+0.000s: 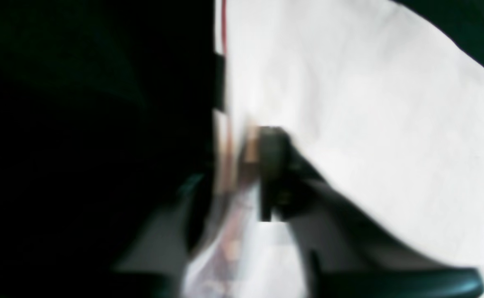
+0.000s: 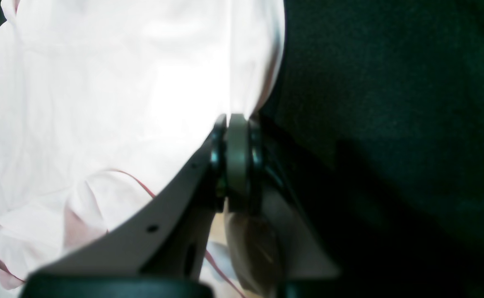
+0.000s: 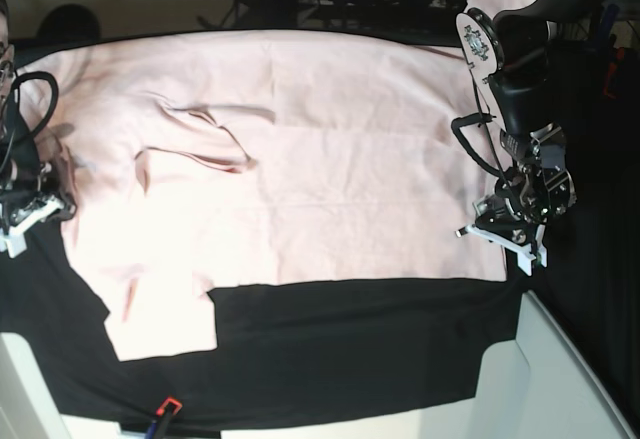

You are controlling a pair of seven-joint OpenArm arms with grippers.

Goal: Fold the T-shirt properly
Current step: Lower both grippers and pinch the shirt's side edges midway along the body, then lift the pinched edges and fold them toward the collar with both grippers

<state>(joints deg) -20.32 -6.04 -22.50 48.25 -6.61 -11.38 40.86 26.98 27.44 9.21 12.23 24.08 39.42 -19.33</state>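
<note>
A: T-shirt (image 3: 300, 159) flat on the black table (image 3: 350, 349); right end effector (image 2: 235, 124) pinches its edge.

B: Left end effector (image 3: 505, 227) at the hem, grip unclear. Lift both together, evenly.

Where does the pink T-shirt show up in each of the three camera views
Left wrist: T-shirt fills the upper right, pale and blurred.
Right wrist: it fills the upper left, with the right gripper shut on its edge.
Base: it is spread flat across the middle, plain side up.
Shared landmark: the black table cloth bordering the shirt's edge in every view.
</note>
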